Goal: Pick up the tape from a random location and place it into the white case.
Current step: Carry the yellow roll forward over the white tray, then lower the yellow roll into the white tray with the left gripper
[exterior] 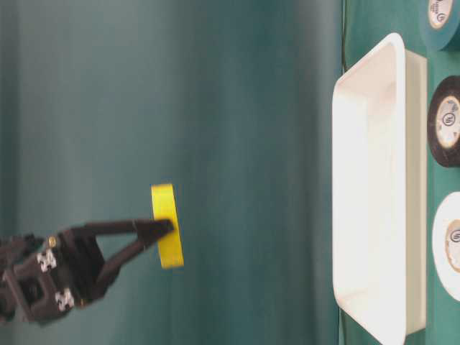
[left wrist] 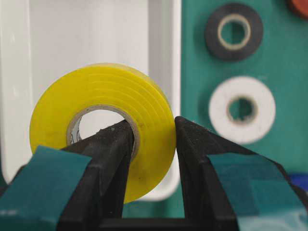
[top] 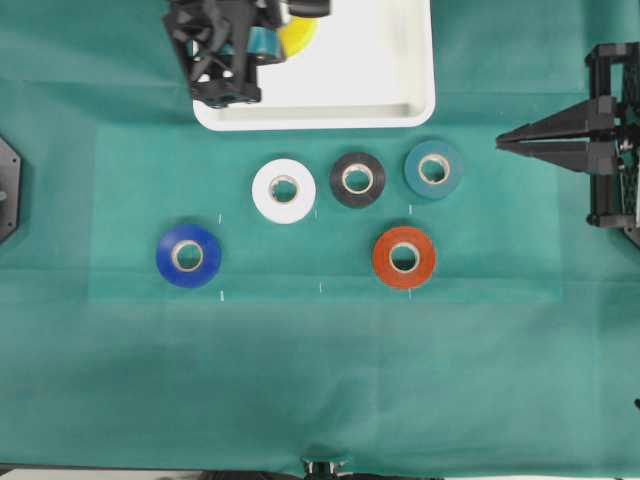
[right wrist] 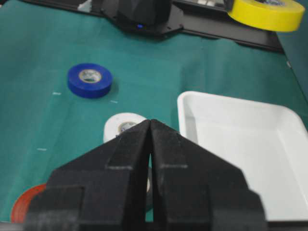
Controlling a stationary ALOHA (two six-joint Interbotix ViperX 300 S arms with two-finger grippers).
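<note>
While over the white case, the tape sits pinched in the left end effector.

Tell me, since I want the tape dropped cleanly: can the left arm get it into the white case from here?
Probably yes: the left gripper holds the tape above the white case, and nothing shows between them.

A green cloth covers the table under even light.

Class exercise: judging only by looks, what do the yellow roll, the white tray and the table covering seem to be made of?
Yellow tape: glossy vinyl-like film, fine wound layers visible on its face, around a pale core, likely cardboard.
White case: smooth moulded plastic, judging by the rounded corners and soft sheen.
Table covering: matte green sheet, probably cloth or paper; faint creases show.
</note>
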